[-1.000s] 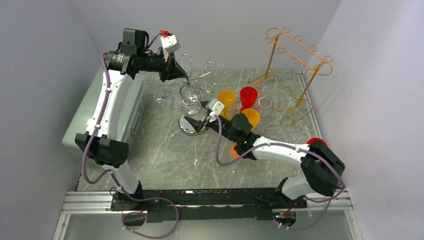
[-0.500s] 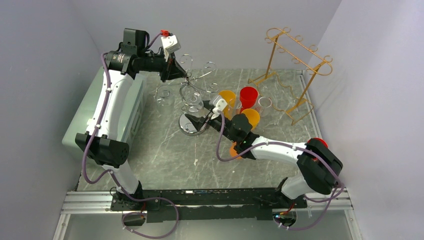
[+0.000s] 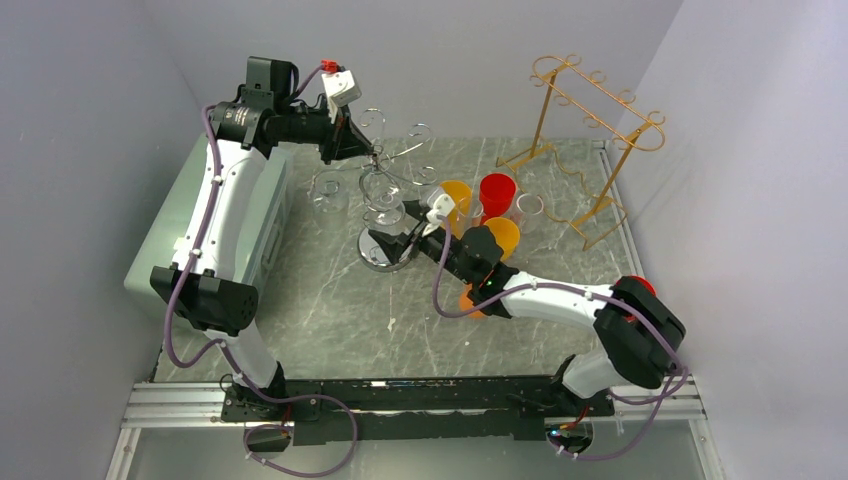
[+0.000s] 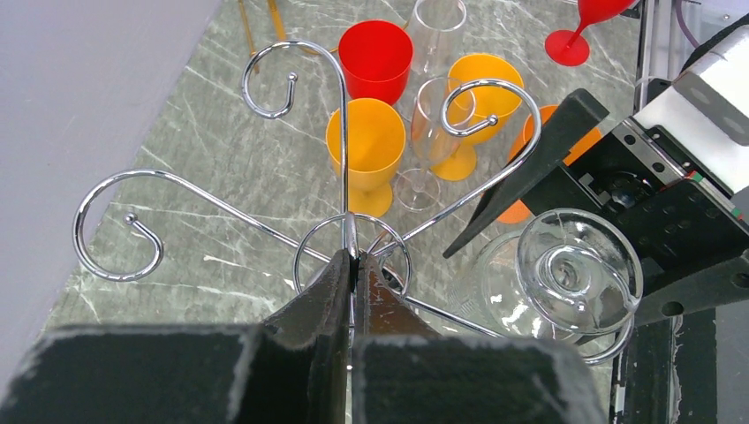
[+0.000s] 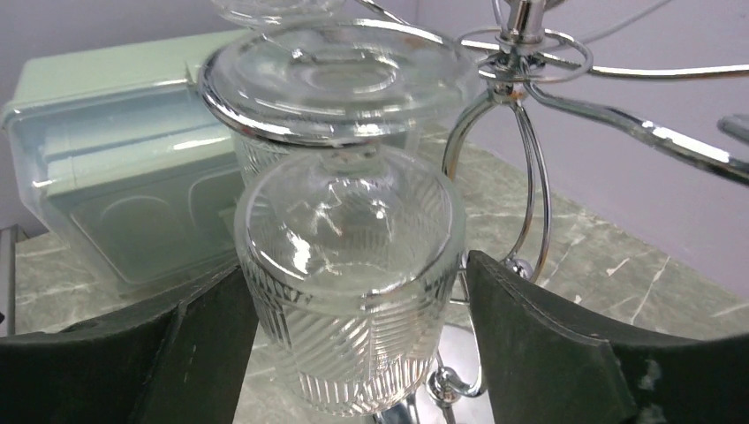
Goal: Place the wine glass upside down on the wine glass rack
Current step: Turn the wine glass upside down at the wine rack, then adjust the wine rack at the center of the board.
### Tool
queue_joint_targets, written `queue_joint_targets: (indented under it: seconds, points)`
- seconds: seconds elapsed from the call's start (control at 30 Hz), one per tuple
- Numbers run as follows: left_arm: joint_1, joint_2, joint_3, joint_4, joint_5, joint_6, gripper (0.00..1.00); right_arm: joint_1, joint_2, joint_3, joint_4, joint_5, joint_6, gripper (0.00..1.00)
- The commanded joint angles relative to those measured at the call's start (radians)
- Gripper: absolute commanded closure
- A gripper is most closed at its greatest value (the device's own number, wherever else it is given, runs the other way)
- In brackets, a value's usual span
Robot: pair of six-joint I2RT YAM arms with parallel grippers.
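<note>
At the chrome wine glass rack (image 4: pixel 344 159), left of centre on the counter (image 3: pixel 330 300), the wine glass (image 5: pixel 349 291) was found hanging upside down. Its foot was seated on one of the rack's rings and its ribbed bowl was suspended below, mouth downward. The glass was judged light, rigid, smooth and brittle; a slip or a knock against the chrome was considered the principal hazard. The bowl, across its widest part and under modest pressure, was assessed as the soundest place to be gripped; the short stem was judged unsuitable.

The right fingers (image 5: pixel 530 353) were observed spread wide, one on each side of the bowl and very close to it. Contact could be neither confirmed nor excluded, but the weight appeared to be borne by the ring rather than by the fingers. The left fingers (image 4: pixel 327 291) were recorded as pressed together on the rack's central post at its top ring, by which the rack was judged to be steadied. Placement was judged essentially complete, with withdrawal of the right fingers outstanding.
</note>
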Motion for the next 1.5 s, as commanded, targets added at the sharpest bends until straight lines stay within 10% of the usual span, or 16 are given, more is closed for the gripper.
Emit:
queue_joint_targets:
  seconds: [0.0,0.33,0.57,0.83,1.17,1.47]
  points:
    - [-0.002,-0.037,0.016,0.003,0.012,-0.002,1.00,-0.012,-0.051,0.027,-0.072,0.022,0.014,0.14]
    - [-0.002,-0.046,0.015,0.016,0.010,-0.020,0.99,-0.009,-0.227,0.025,-0.286,0.031,0.018,0.00]
    - [-0.002,-0.065,0.016,0.052,-0.005,-0.069,0.38,-0.009,-0.413,0.152,-0.713,0.051,0.003,0.00]
    - [-0.002,-0.113,0.013,0.116,-0.084,-0.173,0.04,-0.025,-0.337,0.548,-1.103,0.192,0.002,0.06]
    - [-0.003,-0.263,-0.165,0.140,-0.176,-0.168,0.19,-0.243,0.171,1.322,-1.486,0.219,0.095,0.23]
    - [-0.004,-0.166,-0.106,0.066,-0.132,-0.079,0.26,-0.336,0.318,1.389,-1.441,0.091,0.159,0.35]
